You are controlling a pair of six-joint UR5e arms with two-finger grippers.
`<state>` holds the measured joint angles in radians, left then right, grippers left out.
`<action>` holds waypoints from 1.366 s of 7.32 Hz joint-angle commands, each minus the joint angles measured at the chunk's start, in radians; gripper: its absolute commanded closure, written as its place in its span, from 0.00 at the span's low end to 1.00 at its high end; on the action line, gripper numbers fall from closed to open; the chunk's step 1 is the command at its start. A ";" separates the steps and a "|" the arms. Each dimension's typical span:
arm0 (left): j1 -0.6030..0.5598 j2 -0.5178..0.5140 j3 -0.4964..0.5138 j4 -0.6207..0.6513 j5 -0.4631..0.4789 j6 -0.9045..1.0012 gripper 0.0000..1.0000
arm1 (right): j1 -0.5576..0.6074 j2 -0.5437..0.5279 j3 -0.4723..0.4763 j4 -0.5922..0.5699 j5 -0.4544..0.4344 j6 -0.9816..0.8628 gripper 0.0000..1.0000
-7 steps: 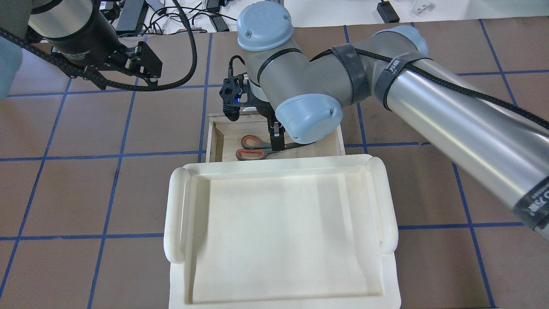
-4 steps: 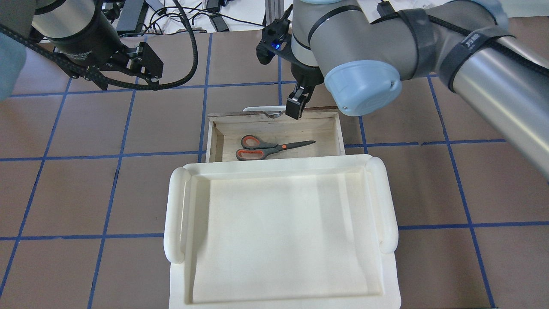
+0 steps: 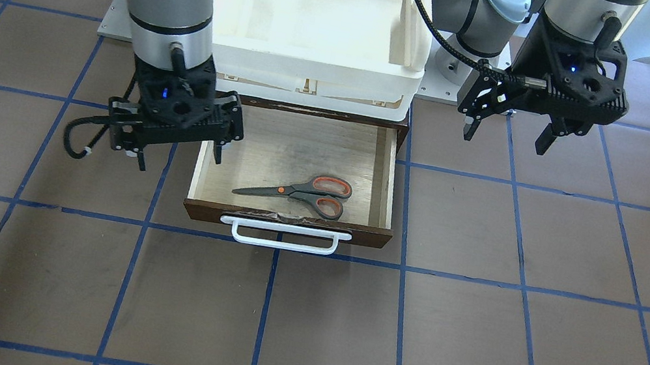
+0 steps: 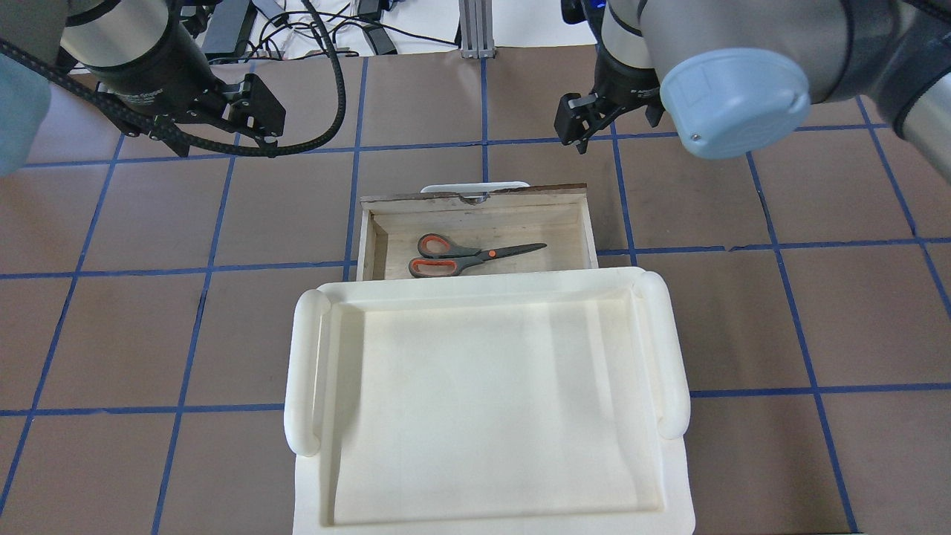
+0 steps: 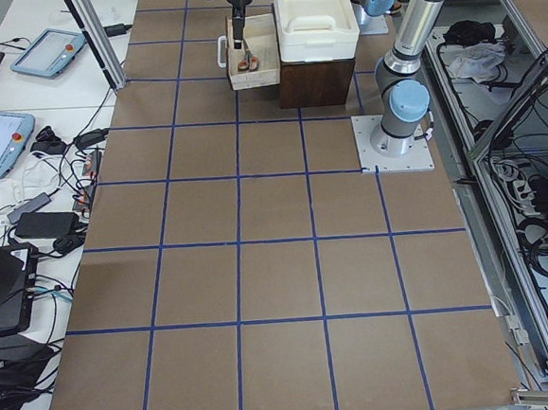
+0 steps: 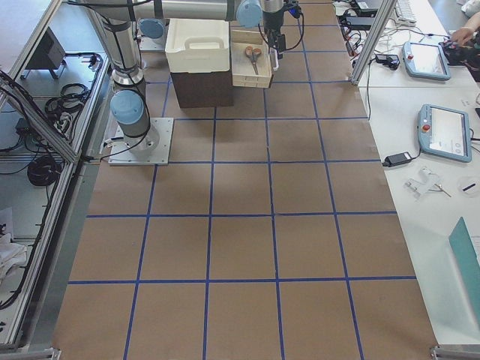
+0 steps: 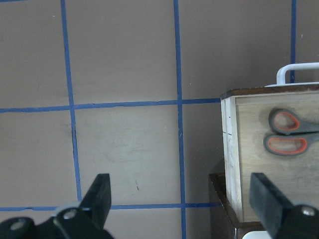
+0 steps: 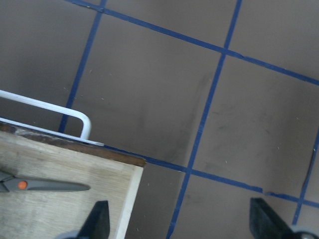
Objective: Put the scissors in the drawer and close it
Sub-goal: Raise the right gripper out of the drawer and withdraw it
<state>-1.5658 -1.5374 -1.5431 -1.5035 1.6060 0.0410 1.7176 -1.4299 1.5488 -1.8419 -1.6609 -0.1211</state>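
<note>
The small scissors with grey handles, orange-red-lined loops and dark blades (image 3: pixel 297 192) have not shifted in the last second. The right gripper (image 3: pixel 178 158) that stood over them has lifted out and swung off to the drawer's front corner. The scissors lie flat on the pale plywood floor of the wide shallow drawer (image 3: pixel 395 174), near its dark brown front, so the first half of the task looks done. The drawer is pulled fully open, its white bar handle (image 3: pixel 283 244) free.

The right gripper hangs with its jaws spread wide and empty, probably backing off so it can push the front. The left gripper (image 3: pixel 506 139) hovers well apart over the brown gridded table (image 3: pixel 477 300), also wide open and holding nothing. The white plastic tray (image 3: pixel 415 39) sits on the cabinet above.
</note>
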 commanded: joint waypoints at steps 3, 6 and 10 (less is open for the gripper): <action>0.003 0.005 0.000 0.000 -0.001 0.005 0.00 | -0.088 -0.021 0.007 0.061 0.015 0.091 0.00; 0.007 0.013 0.000 -0.001 0.000 0.007 0.00 | -0.110 -0.018 0.008 0.098 0.044 0.084 0.00; -0.008 -0.010 0.000 0.005 0.006 -0.006 0.00 | -0.151 -0.040 0.007 0.056 0.044 0.098 0.00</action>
<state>-1.5649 -1.5431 -1.5432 -1.5022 1.6104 0.0420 1.5670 -1.4603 1.5557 -1.7817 -1.6167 -0.0260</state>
